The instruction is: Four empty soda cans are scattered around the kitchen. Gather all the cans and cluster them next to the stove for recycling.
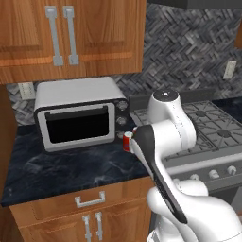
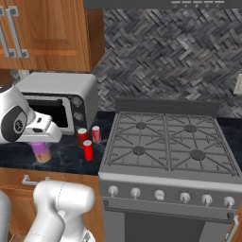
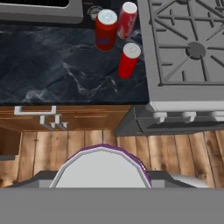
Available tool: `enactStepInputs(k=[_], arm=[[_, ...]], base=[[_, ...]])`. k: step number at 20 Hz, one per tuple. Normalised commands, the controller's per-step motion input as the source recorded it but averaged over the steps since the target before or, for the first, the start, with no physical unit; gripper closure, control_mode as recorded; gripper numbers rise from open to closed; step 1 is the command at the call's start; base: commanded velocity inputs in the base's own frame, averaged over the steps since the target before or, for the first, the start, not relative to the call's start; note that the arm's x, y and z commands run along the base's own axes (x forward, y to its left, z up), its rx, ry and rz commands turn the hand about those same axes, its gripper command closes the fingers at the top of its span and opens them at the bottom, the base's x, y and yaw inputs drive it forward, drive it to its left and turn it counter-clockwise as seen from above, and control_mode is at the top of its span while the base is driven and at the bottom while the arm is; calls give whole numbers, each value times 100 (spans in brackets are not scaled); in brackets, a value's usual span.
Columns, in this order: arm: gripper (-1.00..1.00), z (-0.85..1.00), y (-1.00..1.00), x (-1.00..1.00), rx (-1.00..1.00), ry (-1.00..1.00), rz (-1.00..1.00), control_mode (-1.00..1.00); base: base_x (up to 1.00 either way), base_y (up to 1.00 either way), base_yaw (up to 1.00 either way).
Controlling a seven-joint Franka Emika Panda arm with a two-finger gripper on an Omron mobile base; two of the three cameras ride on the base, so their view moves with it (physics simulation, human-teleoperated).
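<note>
Three red soda cans stand clustered on the black marbled countertop just beside the silver gas stove. The gripper grasps the fourth, a pale pink-purple can, above the counter edge; next, carry it over and set it beside them.

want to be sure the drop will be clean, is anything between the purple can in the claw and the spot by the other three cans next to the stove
Nothing visible. The purple can hangs in the claw left of the three red cans beside the stove. The black counter between them looks bare; the toaster oven sits further back.
</note>
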Motion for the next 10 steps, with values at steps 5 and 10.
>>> enactStepInputs(k=[5, 10], arm=[[100, 0, 15, 9, 0, 0, -5, -100], [100, 0, 5, 13, 0, 0, -4, -100]], base=[[0, 0, 0], [0, 0, 0]])
